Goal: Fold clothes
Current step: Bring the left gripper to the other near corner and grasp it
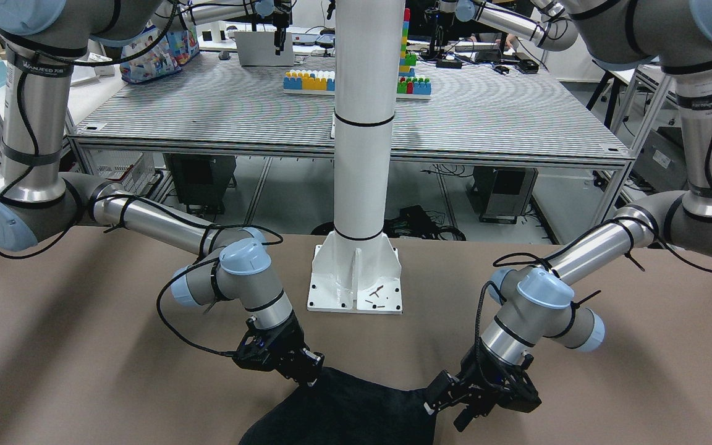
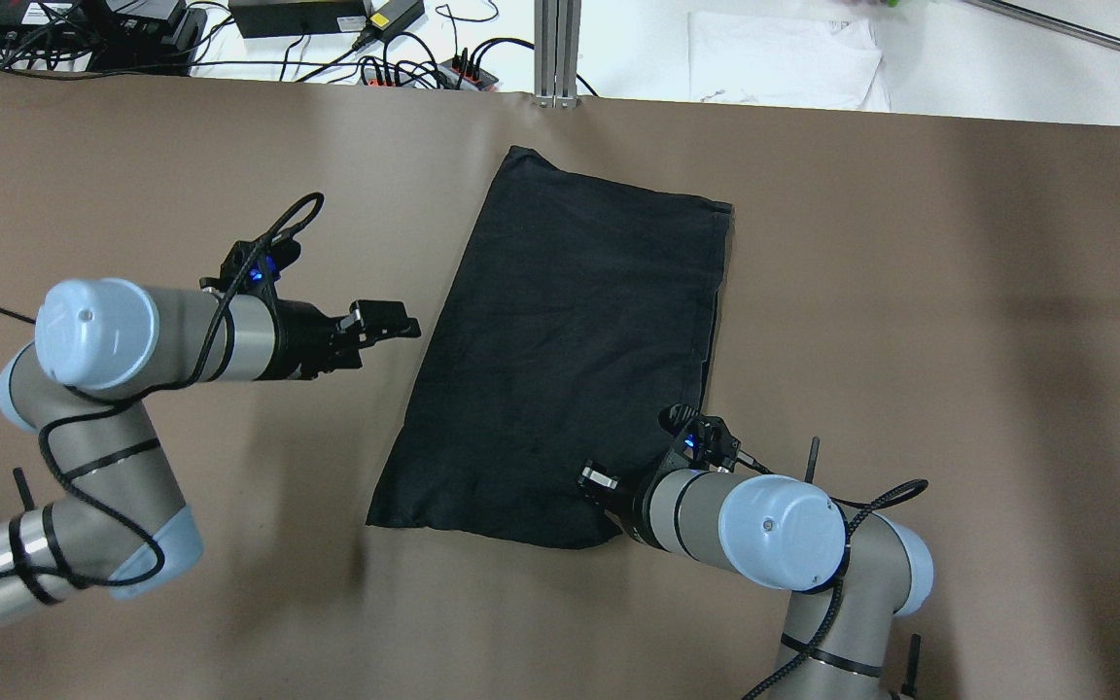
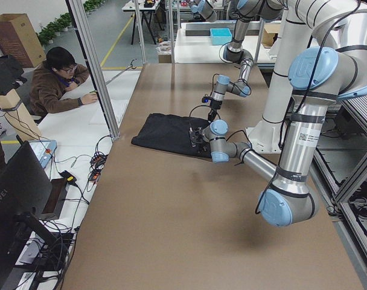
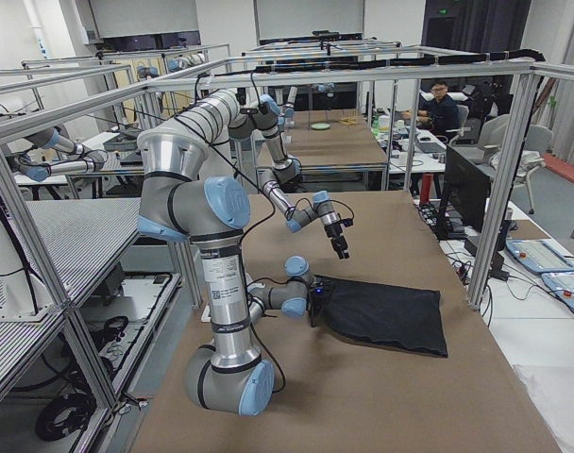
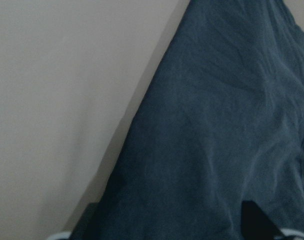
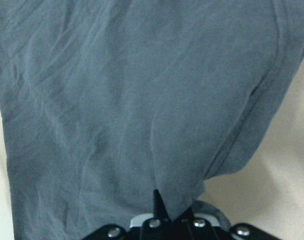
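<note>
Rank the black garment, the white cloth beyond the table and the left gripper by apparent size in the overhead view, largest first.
1. black garment, largest by far.
2. white cloth, clearly smaller.
3. left gripper, smallest, even though it sits nearer the camera than the tabletop.

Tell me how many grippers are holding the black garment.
1. The right gripper pinches the black garment at its near right corner. The left gripper hovers open off its left edge, not touching.
</note>
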You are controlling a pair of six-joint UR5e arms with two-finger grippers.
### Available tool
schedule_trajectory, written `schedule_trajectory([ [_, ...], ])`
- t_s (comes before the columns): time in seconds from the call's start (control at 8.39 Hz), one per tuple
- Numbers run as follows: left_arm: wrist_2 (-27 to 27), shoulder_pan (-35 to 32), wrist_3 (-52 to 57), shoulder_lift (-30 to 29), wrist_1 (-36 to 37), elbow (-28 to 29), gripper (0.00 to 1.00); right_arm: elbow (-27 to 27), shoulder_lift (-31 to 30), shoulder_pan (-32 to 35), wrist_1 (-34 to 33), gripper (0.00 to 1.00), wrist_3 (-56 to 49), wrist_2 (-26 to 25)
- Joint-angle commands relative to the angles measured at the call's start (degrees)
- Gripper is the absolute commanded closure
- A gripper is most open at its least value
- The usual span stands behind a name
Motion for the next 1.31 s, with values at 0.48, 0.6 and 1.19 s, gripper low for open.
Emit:
schedule_trajectory([
  [0.48,10.9,10.2,-1.0,2.9,0.3,0.1,0.0,0.0,0.2,0.2,0.0,1.0,-1.2,-0.1],
  [0.6,10.9,10.2,-1.0,3.0,0.3,0.7,0.0,-0.1,0.2,0.2,0.0,1.0,-1.2,-0.1],
  [1.19,11.0,11.7,-0.5,2.7,0.4,2.0,0.6,-0.1,0.1,0.4,0.0,1.0,-1.5,-0.2],
])
